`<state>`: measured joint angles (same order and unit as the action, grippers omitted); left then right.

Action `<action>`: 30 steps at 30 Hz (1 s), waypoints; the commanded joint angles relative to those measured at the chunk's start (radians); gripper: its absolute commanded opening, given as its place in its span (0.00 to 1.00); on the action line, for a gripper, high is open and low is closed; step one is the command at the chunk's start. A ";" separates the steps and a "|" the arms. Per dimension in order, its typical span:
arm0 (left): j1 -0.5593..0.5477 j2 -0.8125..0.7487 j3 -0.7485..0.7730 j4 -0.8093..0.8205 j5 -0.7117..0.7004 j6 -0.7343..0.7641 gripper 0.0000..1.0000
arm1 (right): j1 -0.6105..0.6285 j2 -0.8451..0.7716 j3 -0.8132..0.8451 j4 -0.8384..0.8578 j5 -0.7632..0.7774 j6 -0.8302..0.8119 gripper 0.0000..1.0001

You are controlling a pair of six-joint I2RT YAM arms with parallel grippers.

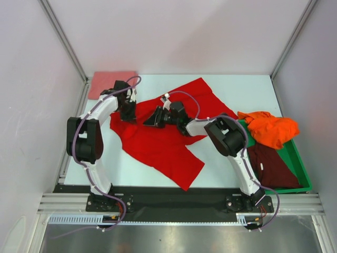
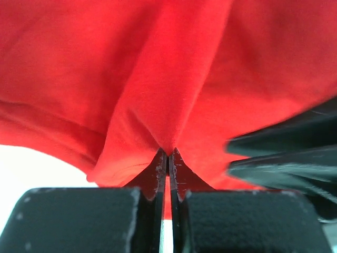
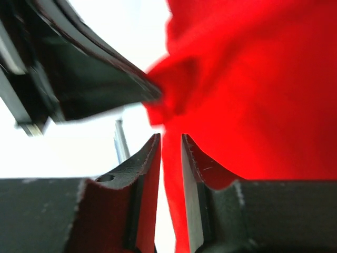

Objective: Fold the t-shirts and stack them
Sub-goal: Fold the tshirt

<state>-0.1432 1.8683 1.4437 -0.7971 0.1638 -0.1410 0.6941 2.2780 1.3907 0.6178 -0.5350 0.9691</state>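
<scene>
L arm: left end effector is clamped tight on a pinched fold of the red tee. Fingers are nearly touching w/ cloth between the tips, and fabric fans up and out from the pinch. In top view it sits over the tee's left part.

R arm: right end effector isn't gripping the red tee yet. The jaws stand a narrow gap apart, and that gap is empty, with cloth beyond the tips. In top view it's just beside the L one, reaching in from the right over the middle of the shirt. Each wrist cam shows the other arm's fingers close by, blurred.

Red tee is spread crumpled across the centre of the surface, not folded. One sleeve points toward the far side, and the hem corner lies near the front edge.

Other shirts:
- pink tee: folded flat at the far-left corner, apart from the red one.
- orange tee: bunched, draped over the far end of the green bin at right.
- maroon tee: inside the bin on the near side, touching the orange.
</scene>
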 commanded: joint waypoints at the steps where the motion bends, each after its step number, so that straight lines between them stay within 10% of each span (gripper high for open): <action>1: 0.014 -0.049 0.009 0.002 0.141 0.024 0.04 | 0.021 0.073 0.088 0.164 -0.008 0.092 0.29; 30: 0.073 -0.095 -0.065 0.039 0.269 -0.006 0.08 | 0.056 0.181 0.070 0.299 0.004 0.238 0.35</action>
<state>-0.0818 1.8233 1.3602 -0.7719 0.3893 -0.1341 0.7361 2.4470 1.4647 0.8227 -0.5354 1.1847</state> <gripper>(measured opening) 0.082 0.340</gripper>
